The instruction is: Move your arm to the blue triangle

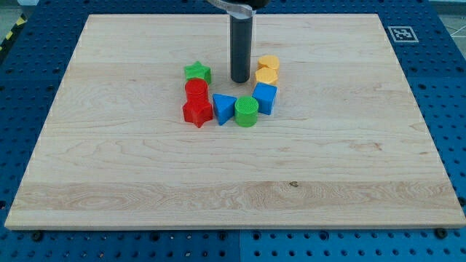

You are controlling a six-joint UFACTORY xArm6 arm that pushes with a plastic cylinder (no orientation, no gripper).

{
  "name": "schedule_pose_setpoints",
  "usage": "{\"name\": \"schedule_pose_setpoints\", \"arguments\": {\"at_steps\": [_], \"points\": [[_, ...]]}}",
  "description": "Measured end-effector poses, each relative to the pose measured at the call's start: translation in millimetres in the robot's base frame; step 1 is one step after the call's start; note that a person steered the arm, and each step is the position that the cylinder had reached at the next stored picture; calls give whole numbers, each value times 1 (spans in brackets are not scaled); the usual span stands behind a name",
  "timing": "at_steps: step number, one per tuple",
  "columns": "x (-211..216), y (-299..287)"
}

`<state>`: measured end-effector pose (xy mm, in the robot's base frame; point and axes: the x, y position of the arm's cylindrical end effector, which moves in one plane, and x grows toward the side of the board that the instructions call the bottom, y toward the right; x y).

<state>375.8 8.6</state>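
Wood board (pixel 109 182) wide open round the central cluster; my tip (pixel 240 80), no end effector, just above blue triangle (pixel 223 108).

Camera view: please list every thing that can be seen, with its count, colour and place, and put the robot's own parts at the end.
Board: one, light wood, fills most of the view.
Star: one, green, left end of the cluster.
Cylinder: one, red, below the green star.
Star: one, red, below the red cylinder.
Triangle: one, blue, right of the red star.
Cylinder: one, green, right of the blue triangle.
Cube: one, blue, right of the green cylinder.
Blocks: two, yellow, shapes unclear, above the blue cube.
Base: blue, perforated, around the board.
Marker tag: one, black-and-white, top right.
My tip: one dark rod, above the blue triangle, apart from it.
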Motion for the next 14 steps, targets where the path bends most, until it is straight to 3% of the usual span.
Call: {"name": "schedule_pose_setpoints", "arguments": {"at_steps": [2,3,4,6,7,8,9,10,11,13,14], "points": [[-14,47],[-62,28],[-107,-31],[-114,-218],[-75,-277],[18,-282],[122,-269],[199,-206],[215,-128],[202,-10],[173,13]]}}
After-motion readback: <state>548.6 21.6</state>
